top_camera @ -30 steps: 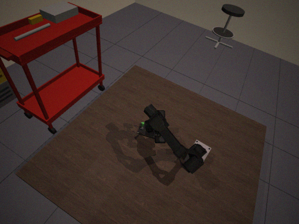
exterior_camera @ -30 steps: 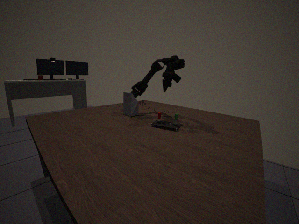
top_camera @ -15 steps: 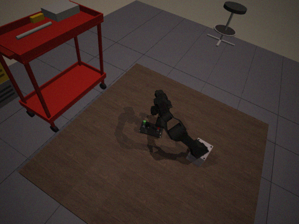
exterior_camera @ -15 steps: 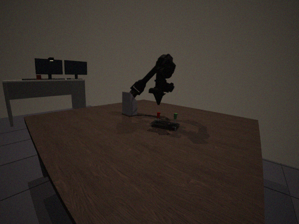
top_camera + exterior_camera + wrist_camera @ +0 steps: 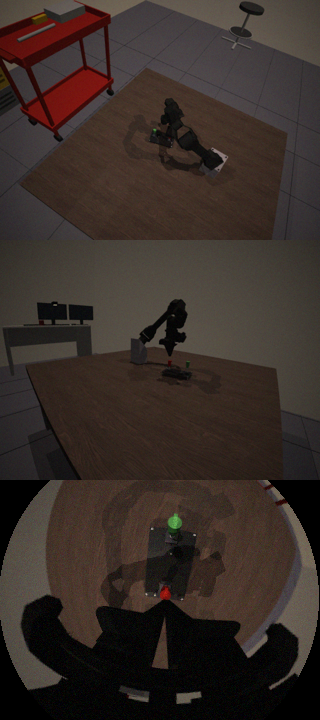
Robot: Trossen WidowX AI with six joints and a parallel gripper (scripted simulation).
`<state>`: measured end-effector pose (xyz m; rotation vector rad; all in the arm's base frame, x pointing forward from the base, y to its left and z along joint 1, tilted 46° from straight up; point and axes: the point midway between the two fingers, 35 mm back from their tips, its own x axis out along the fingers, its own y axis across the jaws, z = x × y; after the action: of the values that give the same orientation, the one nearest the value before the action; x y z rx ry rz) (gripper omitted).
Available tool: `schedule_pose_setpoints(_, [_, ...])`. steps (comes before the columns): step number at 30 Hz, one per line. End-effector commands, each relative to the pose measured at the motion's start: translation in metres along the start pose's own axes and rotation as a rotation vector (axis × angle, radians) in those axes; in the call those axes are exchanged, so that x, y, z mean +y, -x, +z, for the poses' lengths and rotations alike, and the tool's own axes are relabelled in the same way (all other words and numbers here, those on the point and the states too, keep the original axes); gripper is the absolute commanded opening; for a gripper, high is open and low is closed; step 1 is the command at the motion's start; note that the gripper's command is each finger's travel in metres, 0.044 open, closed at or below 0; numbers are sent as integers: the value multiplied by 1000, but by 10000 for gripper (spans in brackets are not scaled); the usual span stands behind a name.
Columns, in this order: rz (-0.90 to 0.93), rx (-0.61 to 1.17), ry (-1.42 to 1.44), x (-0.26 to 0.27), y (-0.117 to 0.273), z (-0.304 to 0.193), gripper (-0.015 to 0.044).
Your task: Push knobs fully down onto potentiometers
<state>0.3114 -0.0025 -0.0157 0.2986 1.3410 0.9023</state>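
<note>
Neither knob down yet: my gripper point(image 5: 169, 355) point(image 5: 166, 603), tips pressed together on nothing, hangs just above red point(image 5: 169, 139) point(image 5: 169, 363) point(image 5: 165, 594); green point(image 5: 154, 131) point(image 5: 187, 364) point(image 5: 174, 524) also stands high, board point(image 5: 160, 141) point(image 5: 176, 374) point(image 5: 169, 565) well inside the tabletop's point(image 5: 129, 193) point(image 5: 165, 426) edges.

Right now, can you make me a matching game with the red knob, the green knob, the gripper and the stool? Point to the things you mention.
1. red knob point(image 5: 169, 139) point(image 5: 169, 363) point(image 5: 165, 594)
2. green knob point(image 5: 154, 131) point(image 5: 187, 364) point(image 5: 174, 524)
3. gripper point(image 5: 169, 355) point(image 5: 166, 603)
4. stool point(image 5: 251, 8)

A. on the floor
B. shut, above the board
C. right under the fingertips
D. at the board's other end

1-C, 2-D, 3-B, 4-A
</note>
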Motion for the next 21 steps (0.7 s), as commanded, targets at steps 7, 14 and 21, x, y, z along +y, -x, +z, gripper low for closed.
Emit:
schedule_pose_setpoints(7, [6,-4,-4,1,-14,0,0])
schedule_pose_setpoints(14, [6,-4,-4,1,-21,0,0])
schedule_pose_setpoints(21, [6,-4,-4,1,-21,0,0])
